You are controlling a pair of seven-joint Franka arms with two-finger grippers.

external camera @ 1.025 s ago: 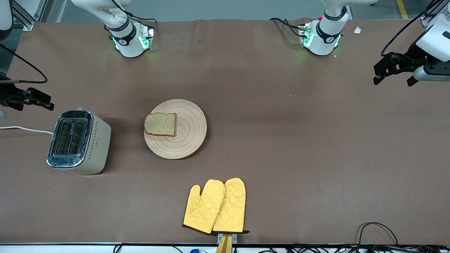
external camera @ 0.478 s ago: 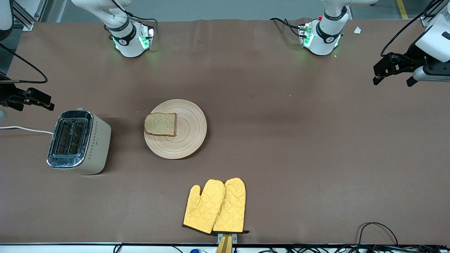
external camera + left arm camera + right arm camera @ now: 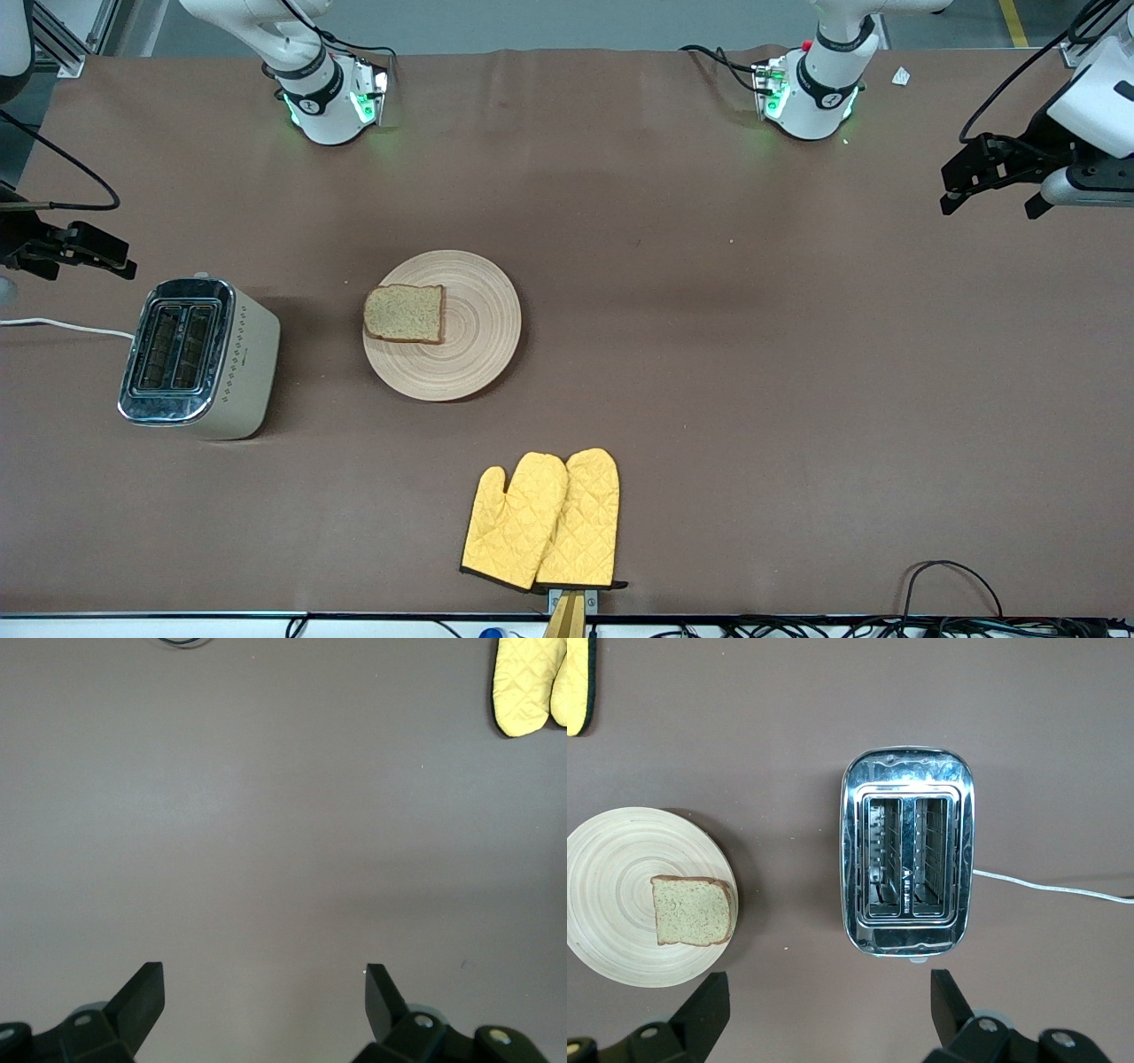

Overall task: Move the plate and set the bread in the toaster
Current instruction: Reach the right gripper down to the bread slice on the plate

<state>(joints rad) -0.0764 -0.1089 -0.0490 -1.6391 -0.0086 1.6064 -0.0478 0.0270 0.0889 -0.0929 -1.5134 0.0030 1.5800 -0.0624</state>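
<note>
The round wooden plate [image 3: 478,330] lies mid-table with the slice of brown bread [image 3: 405,313] flat on its edge nearest the toaster. The cream toaster [image 3: 197,358] with its chrome top stands toward the right arm's end, both slots empty. My right gripper [image 3: 84,261] hangs open in the air beside the toaster, and its wrist view shows the toaster [image 3: 908,864], plate [image 3: 611,868] and bread [image 3: 693,910] below the open gripper [image 3: 828,988]. My left gripper [image 3: 989,206] hovers open over bare table at the left arm's end, nothing between its fingers [image 3: 146,992].
A pair of yellow oven mitts [image 3: 542,521] lies near the table's front edge, nearer to the camera than the plate. The toaster's white cord [image 3: 62,326] runs off the table's end. Cables [image 3: 948,576] lie along the front edge.
</note>
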